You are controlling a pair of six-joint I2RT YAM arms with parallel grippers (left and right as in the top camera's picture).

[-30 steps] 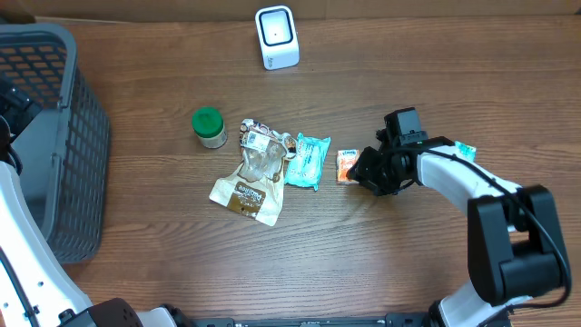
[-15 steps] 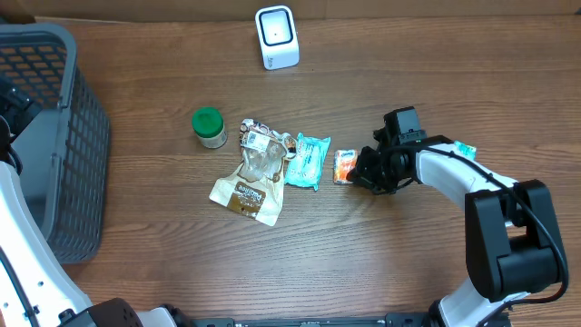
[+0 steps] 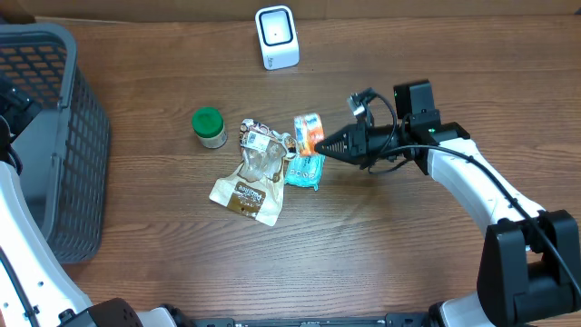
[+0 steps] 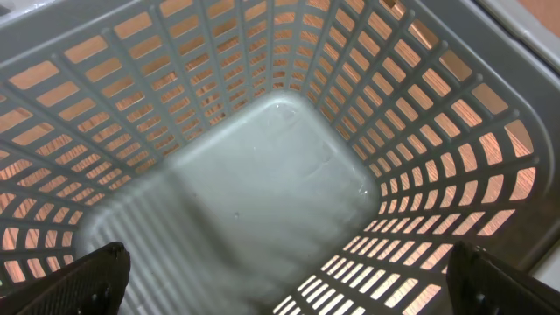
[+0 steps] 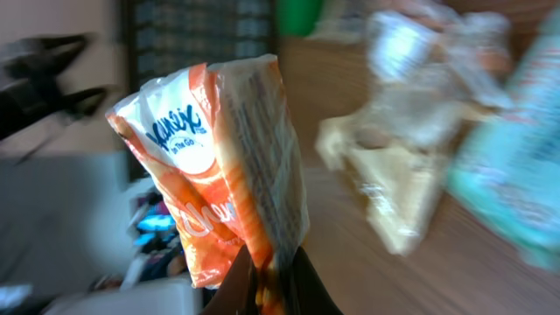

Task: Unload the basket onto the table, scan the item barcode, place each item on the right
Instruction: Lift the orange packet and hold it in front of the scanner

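My right gripper (image 3: pixel 327 145) is shut on an orange and white tissue pack (image 3: pixel 309 133), pinching its lower edge. The pack is off the table, hanging above the teal packet (image 3: pixel 307 169). The right wrist view shows the pack (image 5: pixel 219 157) standing up from the pinched jaws of the right gripper (image 5: pixel 271 282). A white barcode scanner (image 3: pixel 277 36) stands at the back of the table, apart from the pack. My left gripper (image 4: pixel 297 289) is open above the inside of the grey basket (image 4: pixel 420 114), holding nothing.
The grey basket (image 3: pixel 54 136) fills the table's left side. A green-lidded jar (image 3: pixel 209 127) and a brown and clear pouch (image 3: pixel 252 177) lie left of the teal packet. Bare wood stretches along the front and the right.
My right gripper closed on the orange pack, lifted it off the table and carried it left and toward the back. The left arm has not moved.
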